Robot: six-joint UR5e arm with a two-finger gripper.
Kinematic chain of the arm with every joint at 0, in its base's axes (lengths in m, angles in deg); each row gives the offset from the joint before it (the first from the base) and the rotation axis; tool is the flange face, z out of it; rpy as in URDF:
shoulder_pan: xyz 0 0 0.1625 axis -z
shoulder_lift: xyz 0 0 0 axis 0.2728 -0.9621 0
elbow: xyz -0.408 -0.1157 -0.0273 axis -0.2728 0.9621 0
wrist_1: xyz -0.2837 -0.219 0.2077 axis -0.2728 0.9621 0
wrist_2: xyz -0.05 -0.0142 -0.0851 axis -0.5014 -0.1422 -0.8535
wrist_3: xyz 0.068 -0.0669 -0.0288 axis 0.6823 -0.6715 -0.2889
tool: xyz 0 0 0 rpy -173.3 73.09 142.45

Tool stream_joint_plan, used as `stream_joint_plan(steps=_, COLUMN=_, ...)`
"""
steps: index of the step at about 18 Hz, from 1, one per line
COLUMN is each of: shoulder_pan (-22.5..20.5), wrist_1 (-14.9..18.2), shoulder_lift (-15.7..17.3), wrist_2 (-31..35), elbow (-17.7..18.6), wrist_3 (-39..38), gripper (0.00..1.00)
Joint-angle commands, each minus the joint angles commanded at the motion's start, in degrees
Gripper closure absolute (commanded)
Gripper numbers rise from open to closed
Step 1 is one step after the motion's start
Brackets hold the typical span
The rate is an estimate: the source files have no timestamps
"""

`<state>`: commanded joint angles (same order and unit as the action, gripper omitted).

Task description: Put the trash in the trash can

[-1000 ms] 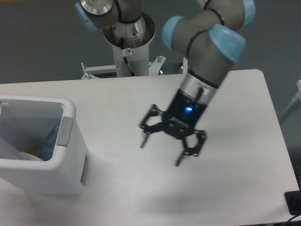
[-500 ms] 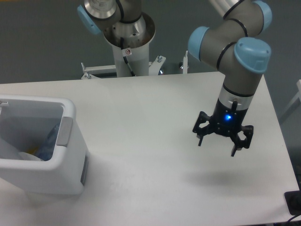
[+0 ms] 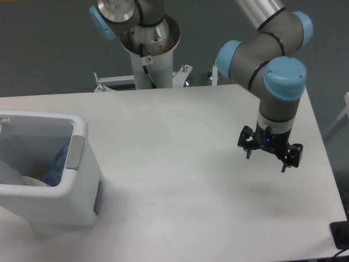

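Fingers (image 3: 248,154) of the gripper (image 3: 265,160) stood spread apart with nothing between them, hanging well above the table (image 3: 180,180) and throwing a soft shadow on the bare white top beneath. My guess was that the jaws were empty because the carrying was finished, since nothing that looked like trash lay anywhere on the tabletop that I could see.

Taking the trash can (image 3: 82,180) as the marker: it sat at the near left corner of the table, its grey tab (image 3: 76,153) facing the arm's side. Inside it, low against the wall under that tab, showed the bluish plastic of the crushed bottle (image 3: 56,164), and beside it, deeper in toward the can's far-left part, a pale crumpled shape that I took for the wrapper (image 3: 24,180); its print was too small to make out, and a dab of yellow next to it I could not identify. So both pieces appeared already dropped where the task wanted them.

From the can, the gripper hung well off to the right, close to the table's right edge, with a wide stretch of open tabletop between them. Farther back stood the arm's base column (image 3: 148,49), behind the table's rear edge and well apart from both.
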<state>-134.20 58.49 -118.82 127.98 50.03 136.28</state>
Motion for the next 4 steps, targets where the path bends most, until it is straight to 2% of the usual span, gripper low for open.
stream_joint_plan(steps=4, shoulder_pan=0.0, wrist_1=-0.17, shoulder_lift=0.09, wrist_2=-0.35, elbow=0.35, wrist_3=-0.09, gripper=0.0)
